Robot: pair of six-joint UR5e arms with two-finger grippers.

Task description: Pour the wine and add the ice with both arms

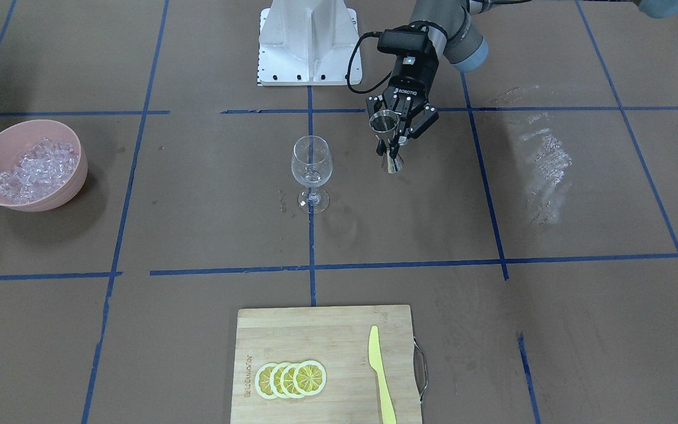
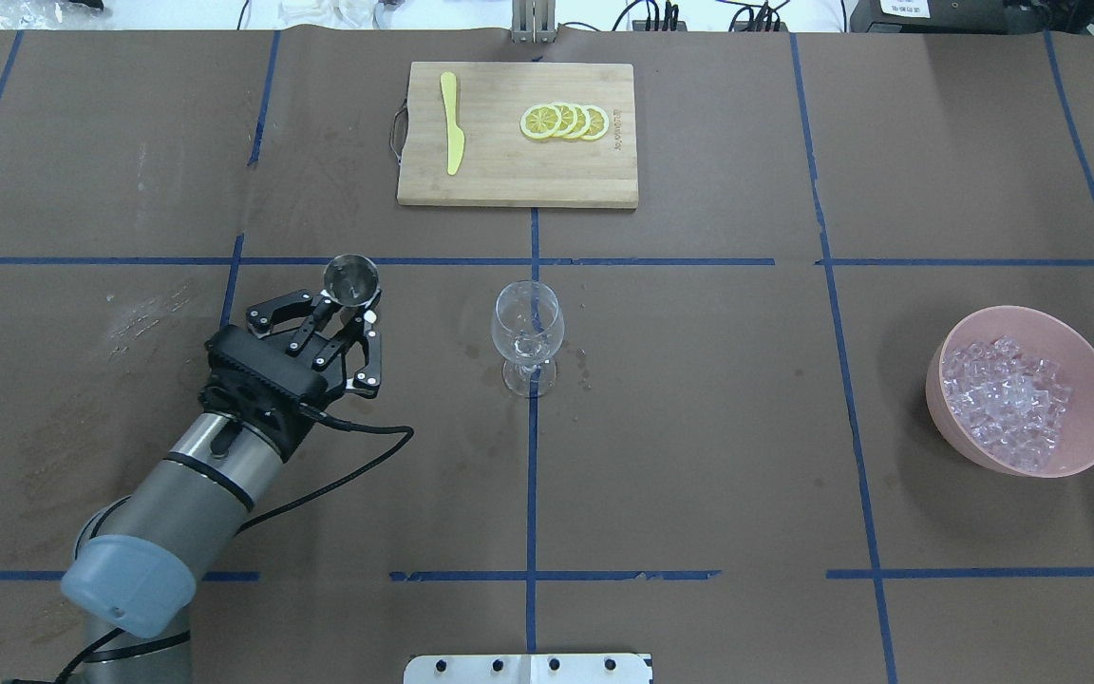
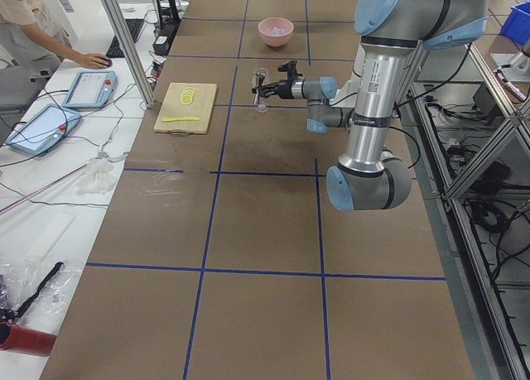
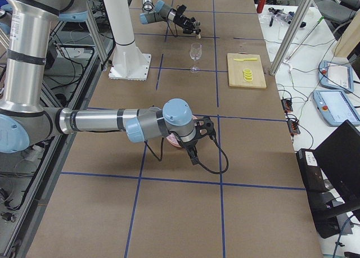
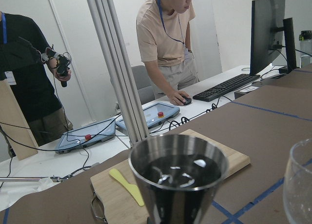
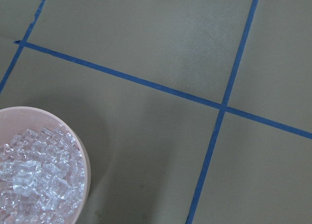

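My left gripper (image 2: 349, 309) is shut on the waist of a steel jigger (image 2: 349, 278) and holds it upright, left of the wine glass (image 2: 528, 328) and apart from it. In the left wrist view the jigger (image 5: 178, 185) holds dark-looking, glinting liquid, the wine (image 5: 178, 169). The empty-looking glass (image 1: 311, 165) stands at the table's middle. The ice (image 2: 1008, 399) is heaped in a pink bowl (image 2: 1093, 380) at the right. My right gripper (image 4: 205, 129) hangs near that bowl; it is open. The right wrist view shows the ice (image 6: 34, 175) at the lower left.
A wooden cutting board (image 2: 490, 180) with lemon slices (image 2: 566, 122) and a yellow knife (image 2: 453, 133) lies at the far edge. The white pedestal (image 1: 309, 41) stands at the robot's side. Operators stand beyond the table in the left wrist view.
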